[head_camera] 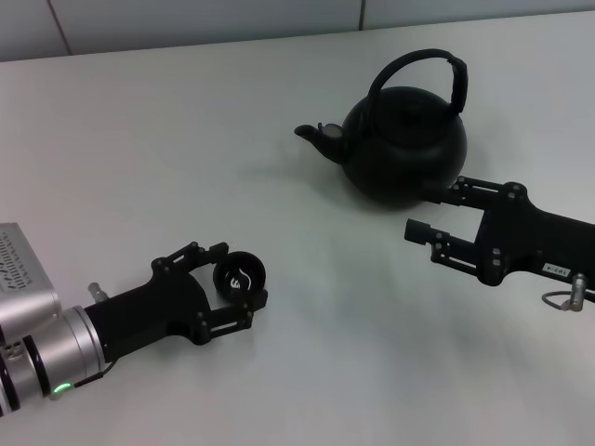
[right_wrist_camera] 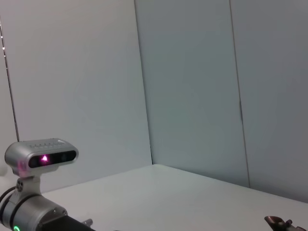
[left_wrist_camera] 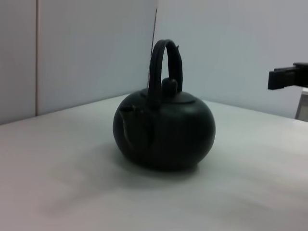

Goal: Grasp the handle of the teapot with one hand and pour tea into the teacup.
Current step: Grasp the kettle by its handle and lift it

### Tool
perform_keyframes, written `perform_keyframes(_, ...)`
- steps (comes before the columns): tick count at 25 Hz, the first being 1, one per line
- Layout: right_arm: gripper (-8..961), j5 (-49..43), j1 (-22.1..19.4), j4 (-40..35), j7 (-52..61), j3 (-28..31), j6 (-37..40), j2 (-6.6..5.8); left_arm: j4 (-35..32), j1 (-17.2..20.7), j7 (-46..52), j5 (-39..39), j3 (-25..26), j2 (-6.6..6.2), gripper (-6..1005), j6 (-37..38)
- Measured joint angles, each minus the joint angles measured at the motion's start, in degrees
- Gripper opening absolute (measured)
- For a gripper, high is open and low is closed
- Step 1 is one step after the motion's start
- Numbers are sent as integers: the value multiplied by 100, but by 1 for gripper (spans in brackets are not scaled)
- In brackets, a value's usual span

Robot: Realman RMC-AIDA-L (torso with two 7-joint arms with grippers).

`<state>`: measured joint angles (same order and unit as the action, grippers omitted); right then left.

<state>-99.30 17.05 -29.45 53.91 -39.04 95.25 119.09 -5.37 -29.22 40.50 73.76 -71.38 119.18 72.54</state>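
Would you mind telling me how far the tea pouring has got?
Done: the left gripper is closed on the tiny black teacup. In hand: the open right gripper sits beside the round matte-black teapot, its arched handle ungrasped. Left: grasping, lifting, pouring.

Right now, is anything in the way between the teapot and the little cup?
Nothing visible is. Only bare table lies between the teapot and the teacup. The left gripper has its jaws around the cup; the right gripper waits open beside the teapot.
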Motion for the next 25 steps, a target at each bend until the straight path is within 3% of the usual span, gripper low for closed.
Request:
perform_keyframes(13,544,-1,-42,0,-3,19,-30,-9,-246,89,1,-3,9,-13,859,384)
perform_keyframes(25,545,65,-23,52,-3,25,-373,18,-807,546,10,-19,150,-68,858,1181)
